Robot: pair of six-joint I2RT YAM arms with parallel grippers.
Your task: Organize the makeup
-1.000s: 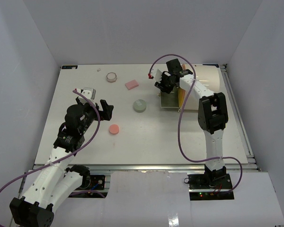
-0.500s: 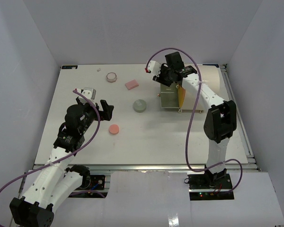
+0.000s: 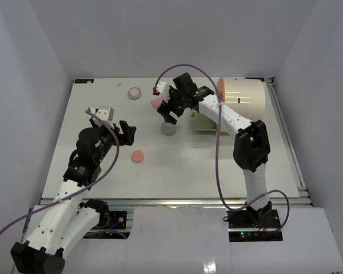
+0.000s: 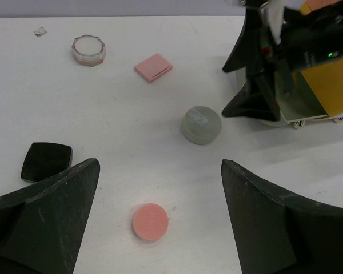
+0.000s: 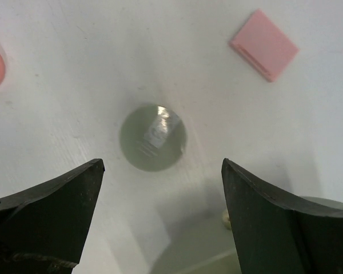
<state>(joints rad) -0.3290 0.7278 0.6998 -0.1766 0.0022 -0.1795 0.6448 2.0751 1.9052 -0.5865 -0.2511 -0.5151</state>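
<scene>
**Top external view.** The right gripper point(image 3: 170, 109) hangs over the middle of the white table point(image 3: 177, 165), reaching leftward from the large cream drum-shaped case with orange front point(image 3: 246, 98). The grey-green round compact point(image 3: 169, 128) lies on the table just on the near side of its fingertips. The pink rectangular pad point(image 3: 156, 103) is just beside the gripper on the far side and is partly covered by it. The left gripper point(image 3: 126, 132) is well to the left. The flat pink disc point(image 3: 138, 155) is near it, and the small round clear-topped jar point(image 3: 135, 92) stands at the far edge.

**Left wrist view.** The left gripper point(image 4: 160, 165) is spread to its full width with nothing between the fingers. The pink disc point(image 4: 150, 222) lies between the fingers, close to the camera. A black square compact point(image 4: 46, 161) rests just beside the left finger. The grey-green compact point(image 4: 201, 124) lies farther out, with the right gripper point(image 4: 224, 91) just beyond it.

**Right wrist view.** The right gripper point(image 5: 163, 162) is spread wide and holds nothing. The grey-green compact point(image 5: 153, 137) lies flat, nearly centred between the fingers and slightly left of centre. No contact is visible. The picture is slightly blurred.

**Governing relation.** The compact is round, so it has no long axis to align to. It lies almost straight ahead of the right gripper, which is far nearer to it than the left gripper. A short descent with a small leftward correction would probably bracket it.
</scene>
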